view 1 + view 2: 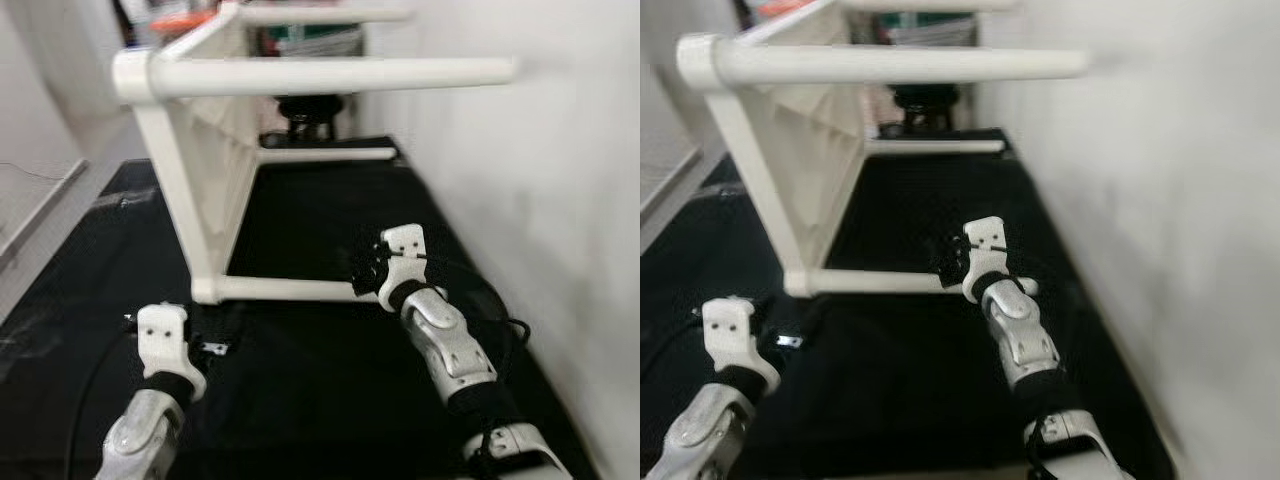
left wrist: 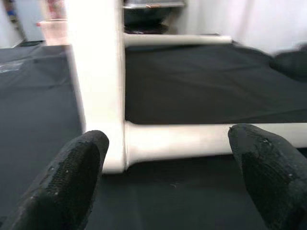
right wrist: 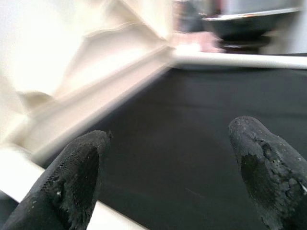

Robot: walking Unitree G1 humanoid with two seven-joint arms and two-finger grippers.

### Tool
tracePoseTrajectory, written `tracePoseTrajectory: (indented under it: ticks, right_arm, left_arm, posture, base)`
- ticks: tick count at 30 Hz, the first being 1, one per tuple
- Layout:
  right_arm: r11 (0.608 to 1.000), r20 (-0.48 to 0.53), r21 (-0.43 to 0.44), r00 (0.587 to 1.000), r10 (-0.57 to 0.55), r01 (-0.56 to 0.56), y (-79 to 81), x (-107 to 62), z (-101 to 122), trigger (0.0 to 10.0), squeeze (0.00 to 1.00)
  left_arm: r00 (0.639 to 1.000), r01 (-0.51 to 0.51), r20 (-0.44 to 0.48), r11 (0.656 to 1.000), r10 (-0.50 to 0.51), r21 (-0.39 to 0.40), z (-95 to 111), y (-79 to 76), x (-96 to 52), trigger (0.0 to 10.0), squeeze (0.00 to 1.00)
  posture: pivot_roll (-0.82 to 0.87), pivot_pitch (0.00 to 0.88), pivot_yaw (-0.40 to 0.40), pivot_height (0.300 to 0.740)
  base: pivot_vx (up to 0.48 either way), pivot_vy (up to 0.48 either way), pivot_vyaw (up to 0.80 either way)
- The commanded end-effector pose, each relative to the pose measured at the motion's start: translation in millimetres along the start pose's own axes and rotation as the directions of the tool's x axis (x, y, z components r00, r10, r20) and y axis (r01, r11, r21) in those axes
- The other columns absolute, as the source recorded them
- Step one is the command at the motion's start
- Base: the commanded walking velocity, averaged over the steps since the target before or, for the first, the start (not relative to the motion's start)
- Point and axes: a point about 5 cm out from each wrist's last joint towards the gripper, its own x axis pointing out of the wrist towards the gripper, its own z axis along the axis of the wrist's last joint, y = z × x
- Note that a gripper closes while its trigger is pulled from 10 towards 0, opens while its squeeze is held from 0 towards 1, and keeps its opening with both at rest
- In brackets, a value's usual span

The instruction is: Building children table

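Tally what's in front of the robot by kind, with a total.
White table top, on its edge: 1
White table legs fitted to it: 4, e.g.
Black floor mat: 1
Robot grippers, both open: 2, left gripper and right gripper
Total: 8

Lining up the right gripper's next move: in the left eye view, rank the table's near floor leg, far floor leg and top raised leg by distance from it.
1. Near floor leg: right at the right gripper, on the black mat.
2. Far floor leg: farther along the mat, beside the wall.
3. Top raised leg: highest, sticking out toward the wall.
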Motion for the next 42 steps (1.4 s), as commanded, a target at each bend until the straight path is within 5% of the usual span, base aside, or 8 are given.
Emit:
tracePoseTrajectory:
  ticks: [1,11,21,22,27,33,37,42]
  right_arm:
    - [0.999,-0.009,0.006,0.999,-0.04,0.04,-13.5,-6.2,-1.8,10.0,0.0]
    - [0.999,-0.02,-0.017,0.999,-0.034,0.034,-12.7,-8.3,-4.5,10.0,0.0]
    - [0.997,-0.017,-0.079,1.0,-0.014,0.013,-20.9,-12.6,-0.1,10.0,0.0]
    - [0.995,0.004,-0.097,0.999,0.033,-0.033,-24.8,-16.9,6.5,10.0,0.0]
    - [0.973,0.067,-0.174,0.983,0.168,-0.155,-37.5,-35.5,29.4,10.0,0.0]
    - [0.869,0.149,-0.346,0.894,0.423,-0.354,-49.9,-88.2,85.1,10.0,0.0]
    - [0.773,0.051,-0.453,0.852,0.52,-0.445,-56.6,-117.2,101.3,10.0,0.0]
    - [0.724,0.011,-0.516,0.842,0.539,-0.457,-60.7,-131.0,114.5,10.0,0.0]
  left_arm:
    - [0.998,0.068,0.014,0.998,-0.068,-0.014,4.6,-10.7,2.6,10.0,0.0]
    - [0.951,0.307,-0.019,0.951,-0.308,-0.046,3.9,-41.9,-3.9,10.0,0.0]
    - [0.987,0.116,-0.104,0.993,-0.119,-0.03,-6.0,-25.1,-9.4,9.9,0.0]
    - [0.988,0.089,-0.124,0.996,-0.092,-0.031,-9.4,-23.4,-14.0,0.0,0.0]
    - [0.991,0.043,-0.127,0.998,-0.048,-0.041,-10.0,-16.9,-19.2,0.0,0.0]
    - [0.995,0.066,-0.069,0.996,-0.071,-0.067,-0.8,-8.1,-5.2,0.0,0.0]
    - [0.994,0.092,-0.059,0.994,-0.096,-0.064,3.3,-8.4,5.7,0.0,0.0]
    - [0.992,0.107,-0.058,0.992,-0.111,-0.06,4.7,-9.5,11.4,0.0,0.0]
  posture:
    - [-0.04,0.0,0.031,0.74]
    - [-0.05,0.0,0.037,0.74]
    - [-0.04,0.0,0.045,0.74]
    - [-0.04,0.0,0.045,0.74]
    - [-0.04,0.0,0.045,0.74]
    - [-0.09,0.0,0.077,0.74]
    - [-0.11,0.0,0.118,0.74]
    - [-0.13,0.0,0.142,0.74]
  base:
    - [0.341,0.0,0.0]
    - [0.16,0.0,0.0]
    - [0.0,0.0,0.0]
    - [0.0,0.0,0.0]
    - [0.0,0.0,0.0]
    - [0.0,0.0,0.0]
    - [0.0,0.0,0.0]
    - [0.0,0.0,0.0]
